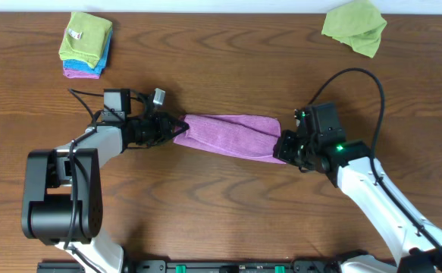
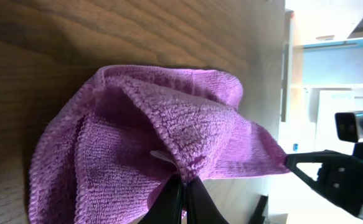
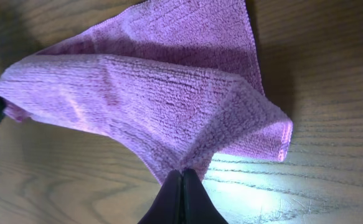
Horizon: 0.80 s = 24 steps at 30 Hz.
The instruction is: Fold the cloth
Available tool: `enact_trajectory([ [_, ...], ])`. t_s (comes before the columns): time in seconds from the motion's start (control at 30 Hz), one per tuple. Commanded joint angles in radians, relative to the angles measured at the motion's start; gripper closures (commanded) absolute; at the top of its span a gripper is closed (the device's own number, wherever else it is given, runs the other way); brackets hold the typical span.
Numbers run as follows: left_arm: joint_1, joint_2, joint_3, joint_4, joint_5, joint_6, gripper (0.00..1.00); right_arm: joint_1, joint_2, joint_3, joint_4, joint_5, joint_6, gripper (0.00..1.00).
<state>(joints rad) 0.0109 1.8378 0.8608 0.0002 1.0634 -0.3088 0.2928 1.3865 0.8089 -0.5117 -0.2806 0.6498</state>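
- One lilac cloth (image 1: pixel 228 135) stretches as a bunched band across the middle of the wooden surface (image 1: pixel 221 220), held between two arms.
- The left end effector (image 1: pixel 177 129), clamped tight, pinches the cloth's left end; its arm reaches in from the left, elbow bent.
- The right end effector (image 1: pixel 283 148), likewise closed, grips the cloth's right end; its arm angles up from the lower right.
- One lime-green cloth (image 1: pixel 355 26) lies crumpled at the far right.
- One stack of three small folded squares (image 1: pixel 86 44), green over blue over purple, sits far left; its white tag (image 1: pixel 75 34) is too small to read.
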Motion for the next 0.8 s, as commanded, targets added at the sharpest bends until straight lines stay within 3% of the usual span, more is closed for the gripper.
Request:
enact_trajectory([
  [0.0,0.039,-0.025,0.012,-0.004,0.064,0.024,0.94,0.010,0.000,0.014,-0.001,0.034,-0.015,0.98],
  [0.77,0.072,-0.047,0.012,-0.137,-0.053,0.077,0.95,0.010,0.033,0.006,0.003,0.102,-0.016,0.98],
])
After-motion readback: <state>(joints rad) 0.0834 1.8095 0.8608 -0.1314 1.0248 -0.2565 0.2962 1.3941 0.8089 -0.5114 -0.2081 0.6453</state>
